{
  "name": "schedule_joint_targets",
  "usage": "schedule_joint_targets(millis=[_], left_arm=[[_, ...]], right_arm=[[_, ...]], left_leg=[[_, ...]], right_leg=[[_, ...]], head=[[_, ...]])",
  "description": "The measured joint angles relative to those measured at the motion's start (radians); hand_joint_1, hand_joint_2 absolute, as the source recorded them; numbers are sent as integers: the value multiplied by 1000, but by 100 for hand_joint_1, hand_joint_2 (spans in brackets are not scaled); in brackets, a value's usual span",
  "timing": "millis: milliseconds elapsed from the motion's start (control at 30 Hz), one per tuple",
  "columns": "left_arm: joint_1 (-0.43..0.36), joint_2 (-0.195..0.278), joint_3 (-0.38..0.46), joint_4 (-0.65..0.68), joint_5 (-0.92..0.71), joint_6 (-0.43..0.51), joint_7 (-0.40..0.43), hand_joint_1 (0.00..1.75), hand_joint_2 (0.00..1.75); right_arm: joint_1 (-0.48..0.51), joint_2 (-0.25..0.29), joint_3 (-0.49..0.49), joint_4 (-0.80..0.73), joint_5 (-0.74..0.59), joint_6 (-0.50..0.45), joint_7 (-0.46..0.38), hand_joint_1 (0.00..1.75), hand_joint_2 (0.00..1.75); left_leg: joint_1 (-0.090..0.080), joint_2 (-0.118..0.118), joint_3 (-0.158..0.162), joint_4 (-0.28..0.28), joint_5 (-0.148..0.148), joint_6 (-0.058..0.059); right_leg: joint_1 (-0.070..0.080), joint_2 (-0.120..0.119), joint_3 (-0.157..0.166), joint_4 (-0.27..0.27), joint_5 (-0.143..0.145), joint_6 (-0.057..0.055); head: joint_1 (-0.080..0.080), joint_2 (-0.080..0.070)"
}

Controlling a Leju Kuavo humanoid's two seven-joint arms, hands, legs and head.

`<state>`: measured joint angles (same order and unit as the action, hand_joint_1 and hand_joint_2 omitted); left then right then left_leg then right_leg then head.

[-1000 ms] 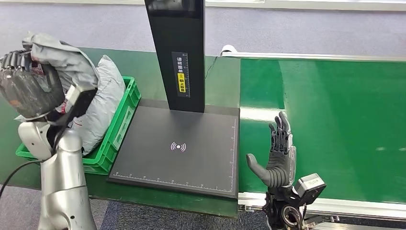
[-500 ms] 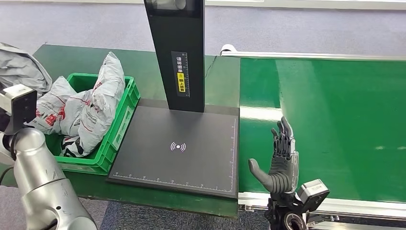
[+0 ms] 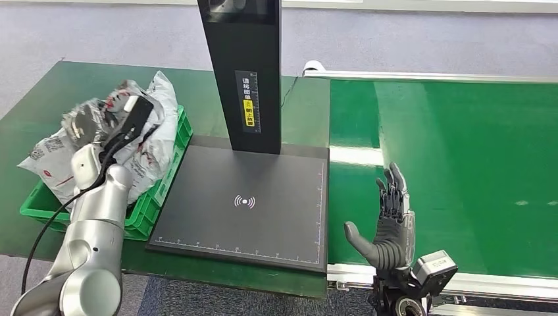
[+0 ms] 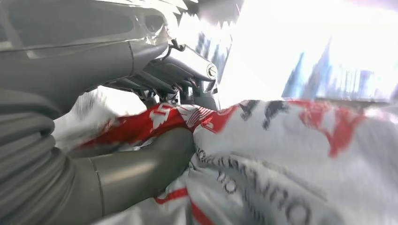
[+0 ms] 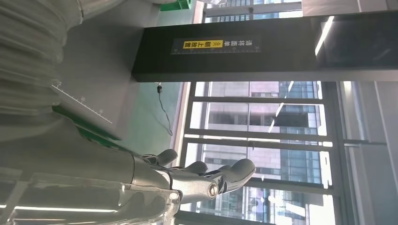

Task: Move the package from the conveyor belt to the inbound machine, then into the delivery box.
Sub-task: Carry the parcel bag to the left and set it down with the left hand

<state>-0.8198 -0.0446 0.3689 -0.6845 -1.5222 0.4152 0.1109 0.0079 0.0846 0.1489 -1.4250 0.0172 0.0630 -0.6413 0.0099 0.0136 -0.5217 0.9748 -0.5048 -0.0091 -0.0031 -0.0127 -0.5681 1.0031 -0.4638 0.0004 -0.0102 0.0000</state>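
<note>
My left hand (image 3: 89, 125) was buried in the crumpled white-and-red plastic mailer package (image 3: 141, 141), which lay over the green plastic crate (image 3: 154, 197). Its thumb (image 4: 141, 164) pressed into the film; I could not tell whether it gripped. My right hand (image 3: 389, 220) stood empty, fingers spread, well apart.

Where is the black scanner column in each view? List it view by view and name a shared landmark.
Head view: the black scanner column rises at top centre, behind the black scan pad.
Left wrist view: not in it.
Right wrist view: it lies sideways as a dark bar across the upper part.
Shared landmark: its yellow label.
</note>
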Motion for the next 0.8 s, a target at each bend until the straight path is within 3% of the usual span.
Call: schedule_joint_targets(millis=[167,667,700,800], left_arm=[[-32,39,-85,138,-4,-126,63,175,175],[-56,82,-139,230,-3,-141,91,171,175],[-57,83,-139,231,-3,-141,91,141,175],[-57,85,-141,233,-2,-143,96,14,175]], right_arm=[[-15,3,-5,11,16,18,1,0,175],[-22,10,-7,41,25,27,1,0,175],[-22,11,-7,41,25,27,1,0,175],[-23,12,-7,42,25,27,1,0,175]], left_leg=[[0,-1,0,0,0,0],[0,-1,3,0,0,0],[0,-1,3,0,0,0],[0,-1,3,0,0,0]], right_leg=[[0,0,0,0,0,0],[0,0,3,0,0,0],[0,0,3,0,0,0],[0,0,3,0,0,0]], head=[[0,0],[0,0],[0,0],[0,0]])
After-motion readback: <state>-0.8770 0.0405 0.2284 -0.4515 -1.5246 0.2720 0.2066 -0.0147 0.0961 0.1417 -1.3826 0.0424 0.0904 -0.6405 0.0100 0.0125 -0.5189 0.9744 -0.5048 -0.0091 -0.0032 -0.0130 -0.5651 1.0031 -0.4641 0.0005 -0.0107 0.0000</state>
